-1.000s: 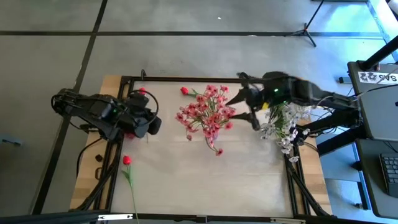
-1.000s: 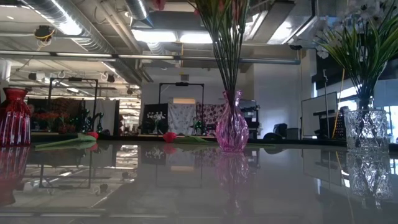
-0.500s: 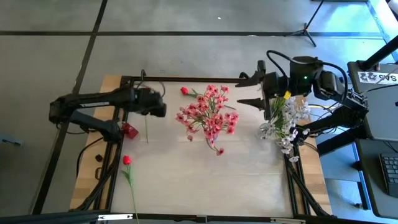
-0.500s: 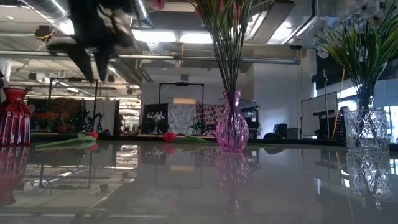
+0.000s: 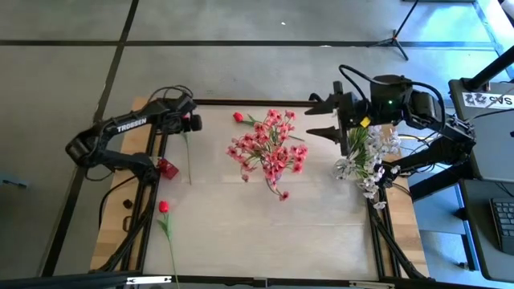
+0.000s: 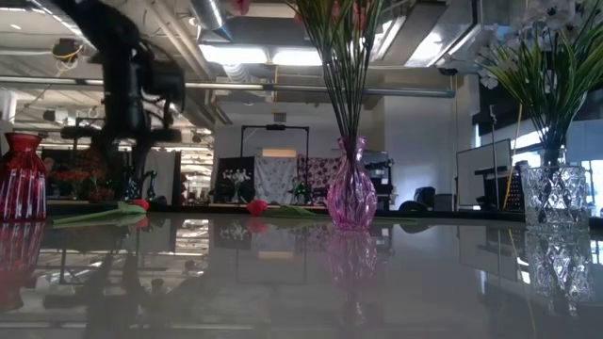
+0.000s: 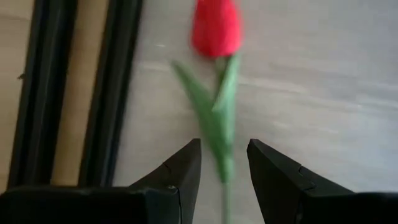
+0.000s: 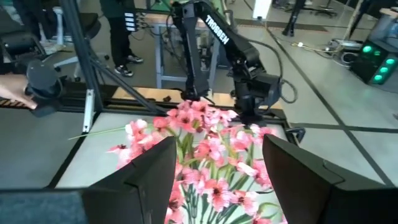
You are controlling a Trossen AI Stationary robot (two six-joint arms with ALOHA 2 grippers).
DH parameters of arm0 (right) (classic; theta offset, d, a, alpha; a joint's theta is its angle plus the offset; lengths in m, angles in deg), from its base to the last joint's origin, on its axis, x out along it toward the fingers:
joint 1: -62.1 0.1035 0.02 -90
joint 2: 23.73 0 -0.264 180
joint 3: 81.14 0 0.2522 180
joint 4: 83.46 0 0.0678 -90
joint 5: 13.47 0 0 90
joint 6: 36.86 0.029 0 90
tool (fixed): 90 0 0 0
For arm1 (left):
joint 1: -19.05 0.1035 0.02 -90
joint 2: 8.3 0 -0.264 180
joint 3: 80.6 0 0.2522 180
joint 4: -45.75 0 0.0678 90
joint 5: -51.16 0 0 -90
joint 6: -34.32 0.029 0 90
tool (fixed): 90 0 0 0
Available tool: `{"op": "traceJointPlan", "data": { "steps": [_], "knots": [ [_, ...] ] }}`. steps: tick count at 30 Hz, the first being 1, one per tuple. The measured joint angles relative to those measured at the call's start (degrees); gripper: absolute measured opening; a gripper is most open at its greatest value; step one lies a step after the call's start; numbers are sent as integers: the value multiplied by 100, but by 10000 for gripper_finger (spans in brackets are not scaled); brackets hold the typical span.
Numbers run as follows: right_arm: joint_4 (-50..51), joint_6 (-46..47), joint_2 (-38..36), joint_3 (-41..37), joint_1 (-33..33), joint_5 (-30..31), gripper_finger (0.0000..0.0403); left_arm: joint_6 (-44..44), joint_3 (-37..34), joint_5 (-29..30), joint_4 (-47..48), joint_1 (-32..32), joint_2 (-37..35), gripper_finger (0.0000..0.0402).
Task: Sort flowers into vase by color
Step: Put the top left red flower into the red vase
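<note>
The left arm is reaching from the left edge of the high view toward the upper left of the pale worktop [image 5: 321, 241], its forearm stretched out nearly level. The left end effector [image 7: 224, 163] is hanging over a single red bud on a thin green stem [image 7: 216, 28] lying flat at that upper-left corner; in the left wrist view the two dark fingers [image 7: 180, 171] are standing narrowly parted with the stem running between them, not pinching it.

The right arm is bending in from the right edge, its right end effector [image 5: 322, 116] hovering at the upper right of the high view, just beside the white blossom spray in the clear faceted glass vase [image 5: 365, 160]. Its fingers are spread wide and carrying nothing, pointing toward frame centre.

The pink blossom cluster [image 5: 269, 144] is standing in the pink glass vase [image 6: 350, 198] at centre. A red glass vase [image 6: 21, 176] is sitting at the left edge of the low view. Another red bud [image 5: 164, 207] is lying at lower left, and one more [image 5: 238, 116] near the upper middle.
</note>
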Motion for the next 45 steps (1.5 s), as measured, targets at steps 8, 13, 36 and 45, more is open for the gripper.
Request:
{"op": "traceJointPlan", "data": {
  "steps": [8,13,36,45],
  "knots": [
    [-9,5,40,4,0,132,238,4,-313,89,-707,233,667,130],
    [-7,22,45,4,0,214,238,2,-347,183,-1095,275,1189,130],
    [246,-157,45,4,0,281,238,-181,-349,761,-1579,-763,-165,4],
    [223,-165,45,4,0,520,238,976,-336,2582,-2040,-3016,-3349,2]
  ]
}}
